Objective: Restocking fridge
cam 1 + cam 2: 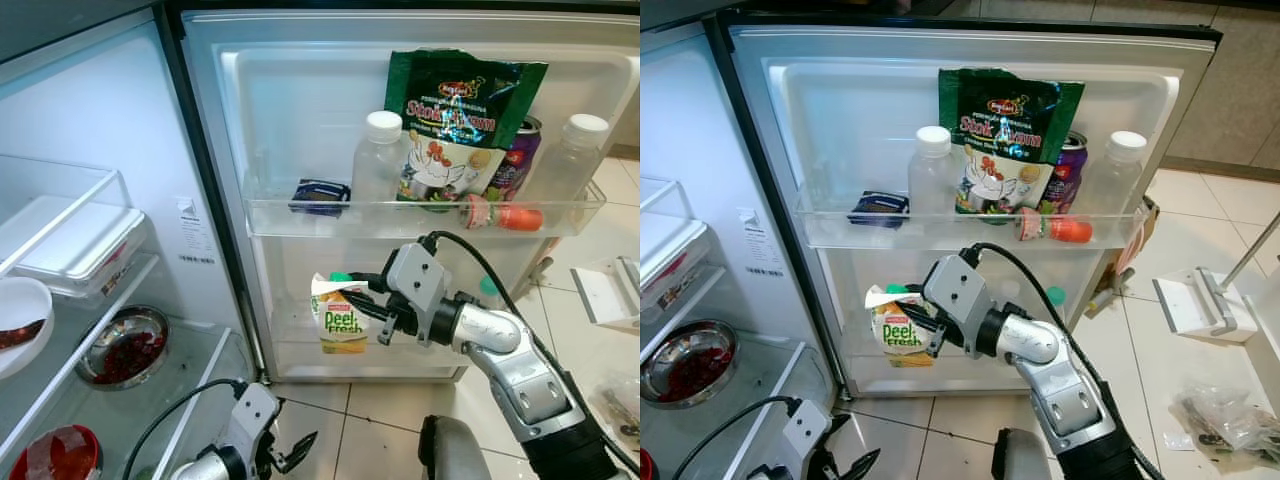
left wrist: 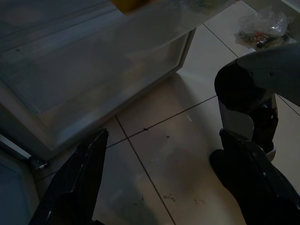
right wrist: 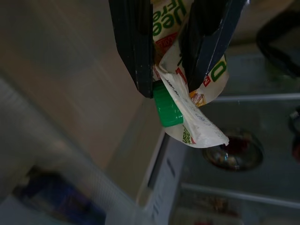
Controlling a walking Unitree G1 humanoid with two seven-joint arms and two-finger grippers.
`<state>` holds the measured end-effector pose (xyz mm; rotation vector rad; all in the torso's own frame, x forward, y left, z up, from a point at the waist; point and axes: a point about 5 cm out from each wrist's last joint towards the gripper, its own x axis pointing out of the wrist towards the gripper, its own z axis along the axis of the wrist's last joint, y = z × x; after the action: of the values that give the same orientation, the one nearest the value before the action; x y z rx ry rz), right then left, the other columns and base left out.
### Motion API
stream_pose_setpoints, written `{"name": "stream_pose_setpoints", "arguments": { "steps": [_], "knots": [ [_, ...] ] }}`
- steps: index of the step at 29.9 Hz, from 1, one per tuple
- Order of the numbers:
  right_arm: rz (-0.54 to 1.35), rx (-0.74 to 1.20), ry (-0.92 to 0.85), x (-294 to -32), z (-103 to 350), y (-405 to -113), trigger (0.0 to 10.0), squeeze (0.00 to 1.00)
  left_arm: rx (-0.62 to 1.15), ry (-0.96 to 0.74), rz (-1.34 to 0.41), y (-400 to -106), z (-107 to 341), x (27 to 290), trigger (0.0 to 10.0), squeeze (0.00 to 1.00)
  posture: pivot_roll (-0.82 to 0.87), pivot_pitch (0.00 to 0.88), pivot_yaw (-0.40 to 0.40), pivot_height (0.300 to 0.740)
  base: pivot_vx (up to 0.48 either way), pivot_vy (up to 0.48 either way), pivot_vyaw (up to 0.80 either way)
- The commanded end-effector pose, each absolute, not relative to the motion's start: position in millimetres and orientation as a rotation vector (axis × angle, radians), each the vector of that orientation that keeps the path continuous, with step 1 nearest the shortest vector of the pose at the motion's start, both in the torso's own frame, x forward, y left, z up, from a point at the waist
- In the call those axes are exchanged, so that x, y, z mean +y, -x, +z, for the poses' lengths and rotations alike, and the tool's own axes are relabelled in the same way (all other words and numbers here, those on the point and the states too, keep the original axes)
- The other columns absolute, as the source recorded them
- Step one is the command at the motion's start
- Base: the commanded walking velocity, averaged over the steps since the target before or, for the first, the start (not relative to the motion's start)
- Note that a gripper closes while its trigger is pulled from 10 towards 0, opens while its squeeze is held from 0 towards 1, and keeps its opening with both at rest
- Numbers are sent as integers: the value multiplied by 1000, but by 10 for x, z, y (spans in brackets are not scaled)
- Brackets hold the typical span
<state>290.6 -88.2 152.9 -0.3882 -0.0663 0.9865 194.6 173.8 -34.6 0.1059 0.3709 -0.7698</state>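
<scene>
A juice carton [image 1: 342, 318] with a green cap [image 3: 166, 108], white and yellow with green lettering, hangs at the open fridge door's lower shelf [image 1: 300, 345]. My right gripper [image 1: 377, 308] is shut on the carton's top; in the right wrist view both black fingers [image 3: 133, 42] pinch its folded upper part. The upper door shelf [image 1: 420, 217] holds two clear bottles [image 1: 378, 160], a green snack bag [image 1: 455, 120], a purple can [image 1: 520, 160], a dark packet [image 1: 320, 196] and a small red-orange bottle [image 1: 505, 216] lying down. My left gripper [image 1: 290, 455] hangs low over the floor tiles, fingers [image 2: 75, 183] spread open.
The fridge interior on the left holds a white bowl [image 1: 20, 320], a steel bowl of red food [image 1: 125, 348], a lidded container [image 1: 75, 250] and a red-topped item [image 1: 55, 455]. A white stand [image 1: 1195, 300] and a plastic bag [image 1: 1230, 415] lie on the tiled floor at right.
</scene>
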Motion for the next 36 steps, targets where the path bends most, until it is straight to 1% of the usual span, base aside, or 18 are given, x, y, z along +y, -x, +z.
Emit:
{"name": "stream_pose_setpoints", "arguments": {
  "steps": [1,2,8,10,14,16,18,23,31,36],
  "knots": [
    [956,-68,446,-906,1472,-2930,10000,0,373,-94,-783,-1917,-370,1671,10000,0,-11,0,-46,300,0,0,0],
    [933,-42,494,-926,1382,-2950,10000,0,374,-93,-785,-1915,-372,1666,10000,0,-10,0,-47,300,0,0,0],
    [884,-26,512,-973,1283,-2991,10000,0,375,-92,-787,-1912,-375,1660,10000,0,-7,0,-47,300,0,0,0],
    [837,-38,506,-1007,1265,-3027,10000,0,375,-92,-787,-1913,-375,1657,10000,0,-7,0,-45,300,0,0,0],
    [809,-53,525,-1024,1269,-3049,10000,0,374,-91,-788,-1915,-374,1653,10000,0,-6,0,-45,300,0,0,0],
    [773,-98,534,-1035,1307,-3077,10000,0,374,-91,-790,-1919,-373,1650,10000,0,-9,0,-43,300,0,0,0],
    [767,-112,525,-1035,1322,-3085,10000,0,374,-91,-790,-1919,-372,1650,10000,0,-9,0,-43,300,0,0,0],
    [765,-197,439,-1035,1477,-3101,10000,0,378,-87,-792,-1910,-381,1640,10000,0,-11,0,-41,300,0,0,0],
    [748,-236,453,-1049,1557,-3133,10000,0,381,-86,-792,-1904,-386,1634,10000,0,-11,0,-44,300,0,0,0],
    [784,-224,487,-1015,1448,-3089,10000,0,378,-83,-791,-1903,-386,1624,10000,0,-12,0,-47,300,0,0,0]
  ]
}}
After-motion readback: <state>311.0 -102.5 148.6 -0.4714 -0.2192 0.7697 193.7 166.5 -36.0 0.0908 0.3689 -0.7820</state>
